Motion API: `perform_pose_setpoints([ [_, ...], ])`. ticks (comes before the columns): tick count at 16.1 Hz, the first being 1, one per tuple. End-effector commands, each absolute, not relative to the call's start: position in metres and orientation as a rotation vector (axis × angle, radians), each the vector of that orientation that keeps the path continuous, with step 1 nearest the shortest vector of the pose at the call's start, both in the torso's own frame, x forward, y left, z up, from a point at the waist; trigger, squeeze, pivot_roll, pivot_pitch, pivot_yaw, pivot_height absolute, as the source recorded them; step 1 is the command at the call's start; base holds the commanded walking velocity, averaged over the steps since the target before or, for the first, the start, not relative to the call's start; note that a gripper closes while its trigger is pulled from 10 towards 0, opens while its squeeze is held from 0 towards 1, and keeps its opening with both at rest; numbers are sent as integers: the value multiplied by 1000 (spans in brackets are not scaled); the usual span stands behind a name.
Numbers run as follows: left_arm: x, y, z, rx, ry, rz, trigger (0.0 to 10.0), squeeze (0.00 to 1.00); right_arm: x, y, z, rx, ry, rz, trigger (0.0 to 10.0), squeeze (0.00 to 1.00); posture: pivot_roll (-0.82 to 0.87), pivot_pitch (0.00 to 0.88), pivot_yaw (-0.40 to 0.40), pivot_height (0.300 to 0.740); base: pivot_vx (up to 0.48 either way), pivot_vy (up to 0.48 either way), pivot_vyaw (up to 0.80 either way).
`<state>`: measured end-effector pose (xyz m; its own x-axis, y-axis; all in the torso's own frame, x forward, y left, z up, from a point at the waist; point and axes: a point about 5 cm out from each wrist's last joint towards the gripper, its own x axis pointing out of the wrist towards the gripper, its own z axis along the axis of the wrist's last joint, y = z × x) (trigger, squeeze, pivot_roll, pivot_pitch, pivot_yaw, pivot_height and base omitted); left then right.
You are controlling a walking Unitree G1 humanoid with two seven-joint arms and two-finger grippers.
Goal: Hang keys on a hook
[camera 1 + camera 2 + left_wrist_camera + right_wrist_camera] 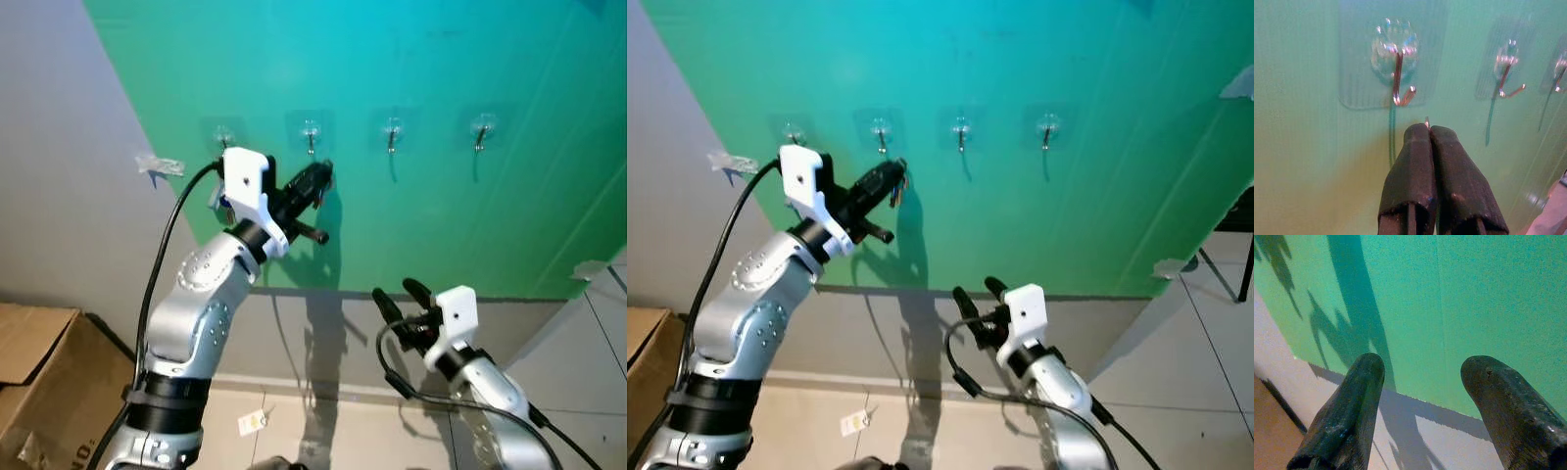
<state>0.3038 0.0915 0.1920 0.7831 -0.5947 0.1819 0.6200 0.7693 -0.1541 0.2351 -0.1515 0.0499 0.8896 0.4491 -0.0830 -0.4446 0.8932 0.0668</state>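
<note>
Four clear stick-on hooks with metal prongs sit in a row on the green wall (460, 225). My left gripper (323, 176) is raised to the wall just below the second hook from the left (311, 132). In the left wrist view that hook (1398, 73) is just beyond the shut fingertips (1420, 139), slightly to one side. A small metal tip of the keys (1426, 121) pokes out between the fingertips; the rest is hidden. My right gripper (397, 291) stands open and low, away from the hooks, with nothing between its fingers (1352, 401).
A cardboard box (39, 372) stands on the floor at the lower left. A small white tag (253, 423) lies on the floor by the wall's foot. A scrap of tape (162, 164) sticks to the wall left of the hooks. Grey floor tiles (598, 343) lie to the right.
</note>
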Motion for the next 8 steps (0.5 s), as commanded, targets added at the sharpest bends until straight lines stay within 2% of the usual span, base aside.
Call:
perform_pose_setpoints([
  [1, 303, 91, 194, -188, -136, -659, 0, 1000, 233, -153, 52, 50, 100, 479, 10000, 0, -149, 0, 119, 740, 0, 0, 0],
  [8, 306, 86, 212, -269, -183, -666, 0, 1000, 228, -161, 33, 59, 150, 473, 10000, 0, -153, 0, 122, 740, 0, 0, 0],
])
